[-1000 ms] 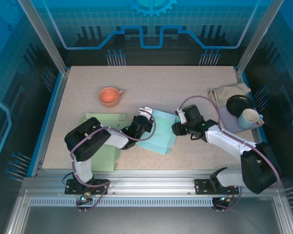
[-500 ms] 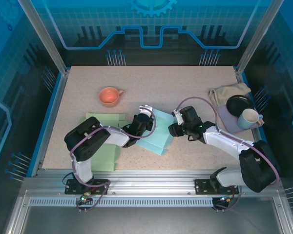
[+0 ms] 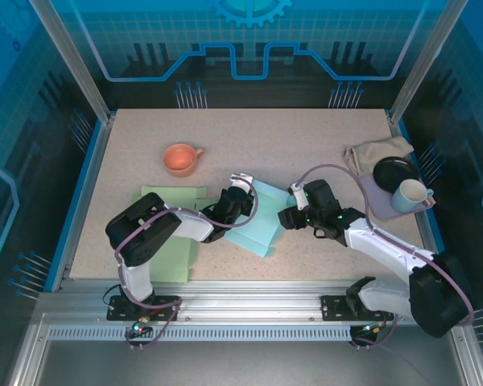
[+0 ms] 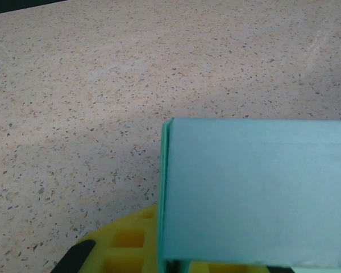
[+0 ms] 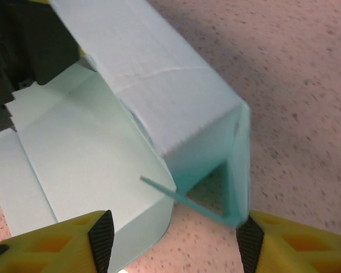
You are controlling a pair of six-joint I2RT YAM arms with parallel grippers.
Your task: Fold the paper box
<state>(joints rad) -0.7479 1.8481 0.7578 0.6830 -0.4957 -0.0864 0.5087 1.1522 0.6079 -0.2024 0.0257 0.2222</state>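
The teal paper box (image 3: pixel 256 223) lies partly folded at the table's middle. My left gripper (image 3: pixel 236 202) is at its far left side, shut on an upright teal wall (image 4: pixel 256 193), with its yellow fingers (image 4: pixel 125 242) showing below the panel. My right gripper (image 3: pixel 287 215) is at the box's right end and stands open. In the right wrist view the box's folded corner (image 5: pixel 216 148) and a loose flap (image 5: pixel 96 170) lie just ahead of the gap between the black pads (image 5: pixel 102 239). The right pad sits close to the corner's edge.
An orange cup (image 3: pixel 180 158) stands at the back left. A flat green cardboard sheet (image 3: pixel 167 245) lies under the left arm. At the right are a beige cloth (image 3: pixel 376 151), a black plate (image 3: pixel 396 171) and a pale blue mug (image 3: pixel 410 195) on a mat.
My right gripper's jaws have opened wider, and its arm has shifted a little. The box has stayed in place. The left gripper keeps its hold.
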